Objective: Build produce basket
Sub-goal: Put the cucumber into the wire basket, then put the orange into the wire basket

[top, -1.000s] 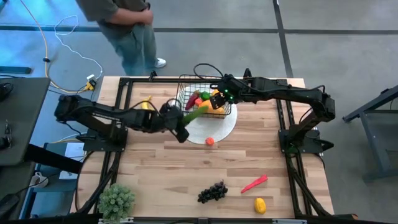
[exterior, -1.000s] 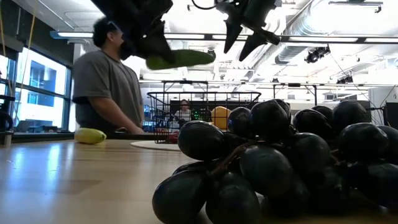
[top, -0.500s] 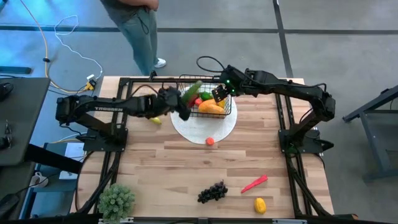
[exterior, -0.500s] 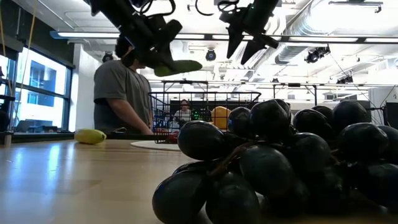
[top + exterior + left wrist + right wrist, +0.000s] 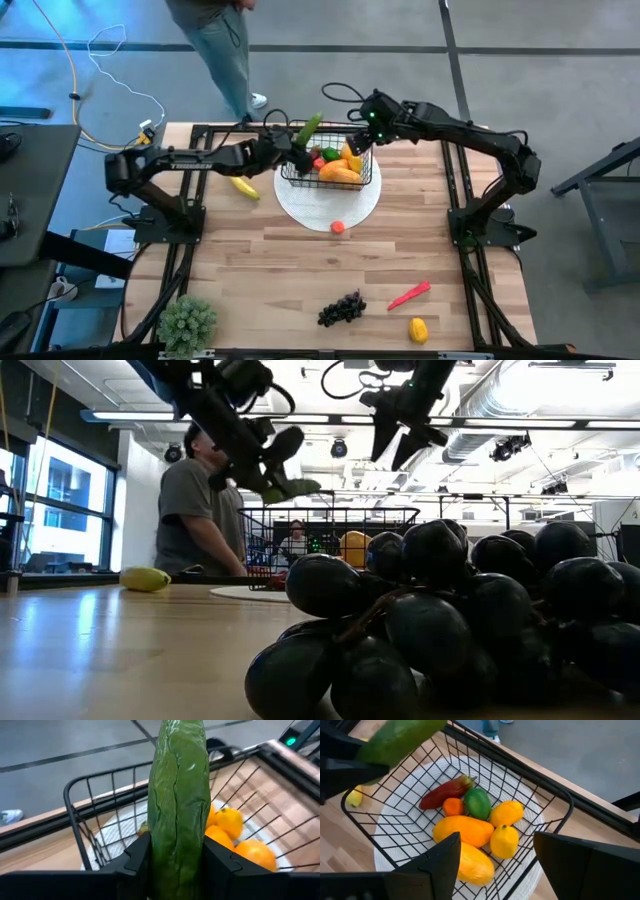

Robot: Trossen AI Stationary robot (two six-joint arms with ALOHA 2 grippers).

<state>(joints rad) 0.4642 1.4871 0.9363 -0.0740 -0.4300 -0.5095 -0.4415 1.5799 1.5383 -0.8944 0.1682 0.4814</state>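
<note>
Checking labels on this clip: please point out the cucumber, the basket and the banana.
cucumber (image 5: 178, 805): left wrist view, middle of its green skin.
basket (image 5: 559, 795): right wrist view, top rim wire.
banana (image 5: 244, 187): high view, middle of the fruit.

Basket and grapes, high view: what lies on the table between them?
In the high view, one small orange fruit lies between the basket and the grapes, at the white plate's near rim. The remaining wood is bare.

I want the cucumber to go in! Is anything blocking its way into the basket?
Nothing visible blocks it. The left gripper holds the cucumber above the basket, whose top is open. The right gripper hangs open over the other side, apart from the cucumber.
</note>
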